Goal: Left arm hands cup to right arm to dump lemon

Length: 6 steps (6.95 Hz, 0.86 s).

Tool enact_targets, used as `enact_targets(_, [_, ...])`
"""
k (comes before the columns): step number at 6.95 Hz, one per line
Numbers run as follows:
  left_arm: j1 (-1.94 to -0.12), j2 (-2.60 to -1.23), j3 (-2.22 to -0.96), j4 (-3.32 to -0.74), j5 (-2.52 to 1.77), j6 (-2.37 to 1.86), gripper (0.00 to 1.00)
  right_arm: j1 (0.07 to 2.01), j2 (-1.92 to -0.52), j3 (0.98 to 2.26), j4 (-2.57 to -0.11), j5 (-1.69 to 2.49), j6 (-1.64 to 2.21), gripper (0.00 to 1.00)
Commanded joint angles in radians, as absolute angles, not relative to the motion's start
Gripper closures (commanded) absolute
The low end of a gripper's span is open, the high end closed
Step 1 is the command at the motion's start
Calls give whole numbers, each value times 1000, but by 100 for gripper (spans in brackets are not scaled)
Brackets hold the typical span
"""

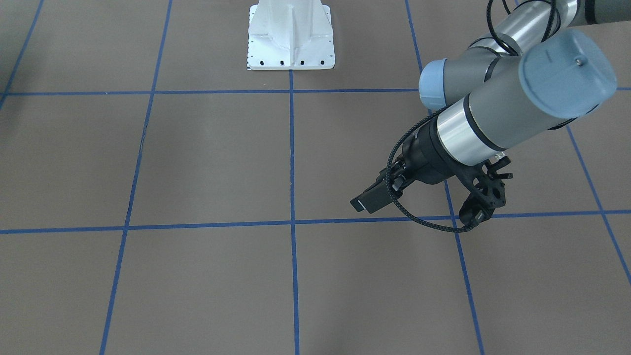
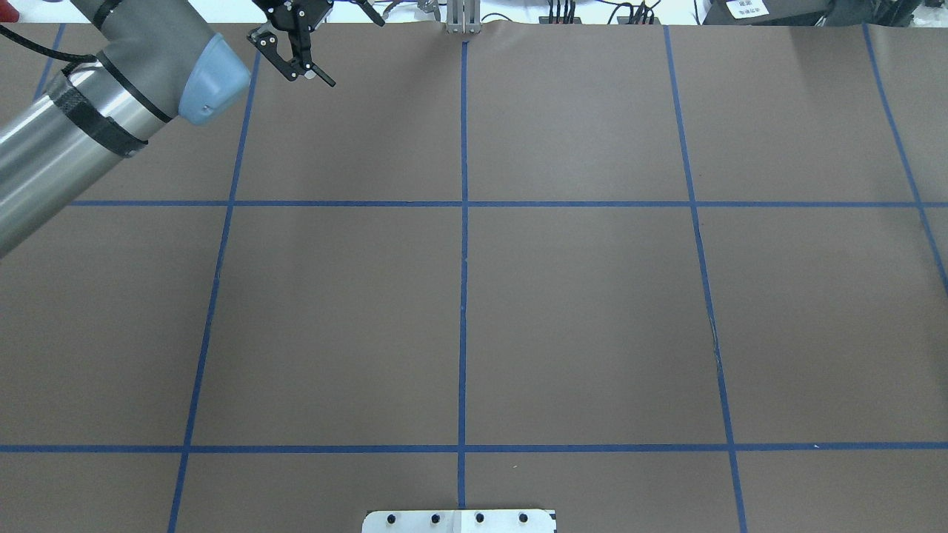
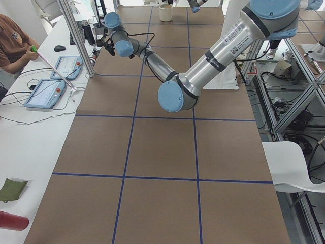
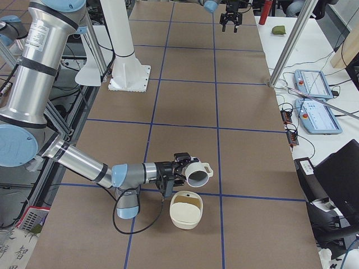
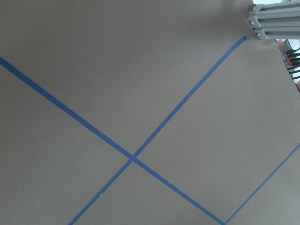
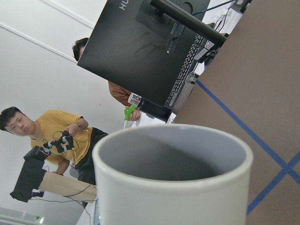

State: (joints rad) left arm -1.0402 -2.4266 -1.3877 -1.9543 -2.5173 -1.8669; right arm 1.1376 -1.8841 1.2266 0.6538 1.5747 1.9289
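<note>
The cup (image 4: 197, 175), a white mug with a loop handle, hangs tilted on its side at the tip of my right gripper (image 4: 184, 168), mouth towards a cream bowl (image 4: 186, 210). That gripper is closed on the cup. The right wrist view shows the cup's (image 6: 173, 197) rim and grey inside close up, with no fingers visible. The lemon is not visible in any view. My left gripper (image 2: 296, 65) hovers open and empty over the far left of the table, also seen as my left gripper (image 1: 365, 201) above a blue tape line.
The white robot base (image 1: 291, 34) stands mid-table at the robot's edge. Blue tape lines (image 2: 463, 296) grid the brown table. Tablets (image 4: 311, 84), a metal post (image 4: 291, 45) and a black monitor (image 6: 154, 51) line the operators' side, where people (image 6: 61, 136) sit.
</note>
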Motion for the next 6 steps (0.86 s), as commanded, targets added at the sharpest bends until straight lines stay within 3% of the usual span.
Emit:
enact_targets(1, [-1043,-2427,-1388,-1954,-2517,-1867,0,1167,-1846,1166,730,1574,2150,93])
enact_targets(6, [-1049,-2436,-1404,-1953,-2519,-1867,0,1223,-1832,1146,804,1575,2523,90])
